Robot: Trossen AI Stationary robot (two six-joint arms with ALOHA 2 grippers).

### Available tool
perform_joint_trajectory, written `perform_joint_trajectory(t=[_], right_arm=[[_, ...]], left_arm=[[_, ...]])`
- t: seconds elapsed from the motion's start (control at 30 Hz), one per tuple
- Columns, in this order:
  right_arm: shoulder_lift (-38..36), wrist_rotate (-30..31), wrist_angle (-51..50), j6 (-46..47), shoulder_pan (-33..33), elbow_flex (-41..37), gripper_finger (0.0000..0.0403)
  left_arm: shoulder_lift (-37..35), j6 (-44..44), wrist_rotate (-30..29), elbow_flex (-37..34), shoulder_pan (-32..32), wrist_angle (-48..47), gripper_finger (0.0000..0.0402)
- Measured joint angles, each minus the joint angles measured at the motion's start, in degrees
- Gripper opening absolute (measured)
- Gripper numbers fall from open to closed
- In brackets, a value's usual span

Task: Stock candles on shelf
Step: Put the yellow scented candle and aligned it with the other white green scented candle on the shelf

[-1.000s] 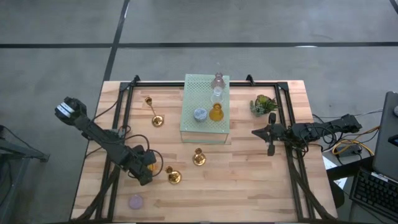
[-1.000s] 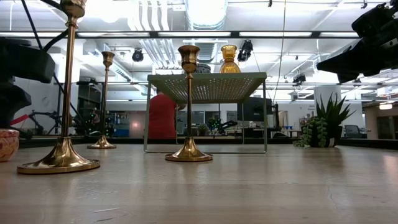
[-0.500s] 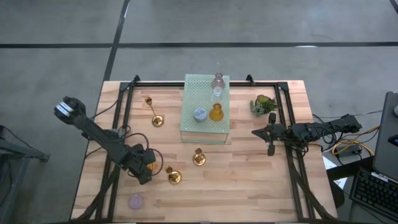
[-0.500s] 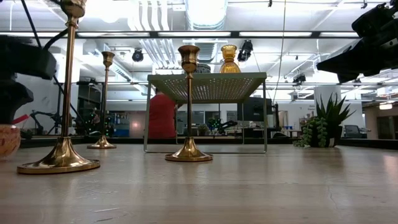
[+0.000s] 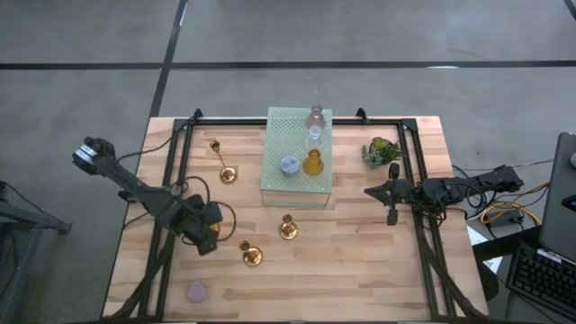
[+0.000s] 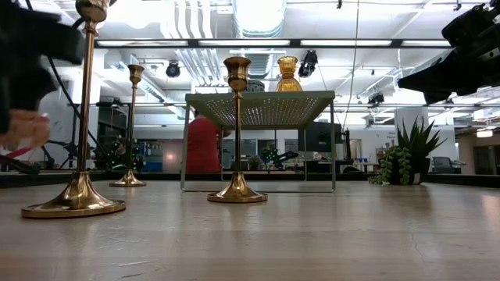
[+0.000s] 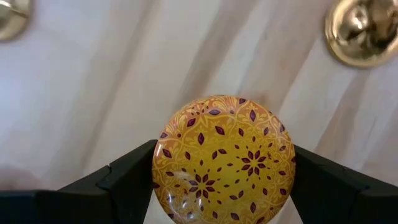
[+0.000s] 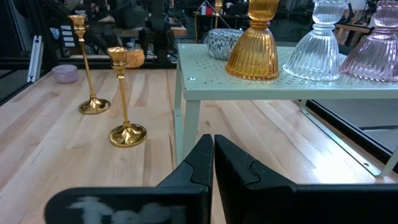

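The orange patterned candle sits clamped between the two dark fingers of the left hand, its round top covered in a dark red leaf-and-flower motif. In the high view that hand hangs over the wooden counter, near-left of the shelf, with a brass candlestick just beside it (its polished base also shows in the left wrist view).

On the shelf's mint-green mesh top stand four pieces: an amber ribbed glass holder, a clear ribbed one next to it, a mauve-pink one beyond that toward the shelf's far end, and a low speckled blue-grey candle left of the amber one. A lilac candle lies alone on the counter, well apart from the shelf, near the front left corner.

Two more brass candlesticks stand off the shelf: one just in front of it, another to its left. A small green plant sits right of the shelf.

The right hand waits to the right of the shelf, near the plant, its fingers pressed together on nothing.
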Motion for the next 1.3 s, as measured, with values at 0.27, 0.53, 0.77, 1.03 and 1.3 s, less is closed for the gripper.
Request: perform_joint_trajectory(t=[0.27, 0.53, 0.77, 1.03, 1.3], right_arm=[[0.00, 0.01, 0.01, 0.01, -0.02, 0.00, 0.0008], [-0.01, 0.01, 0.00, 0.02, -0.01, -0.01, 0.0008], [-0.02, 0.01, 0.00, 0.05, -0.02, 0.00, 0.0008], [-0.02, 0.01, -0.01, 0.08, 0.00, 0.00, 0.0008], [-0.02, 0.01, 0.00, 0.08, -0.02, 0.00, 0.0008]], left_arm=[[-0.50, 9.40, -3.24, 9.81, 6.45, -7.45, 0.0312], [-0.52, 22.68, -3.24, 18.61, 15.71, -9.16, 0.0312], [1.31, 34.56, -4.87, 24.51, 24.44, -7.89, 0.0312], [5.67, 45.43, -5.51, 32.19, 30.44, -6.95, 0.0312], [10.54, 54.92, -5.40, 40.59, 36.92, -6.60, 0.0312]])
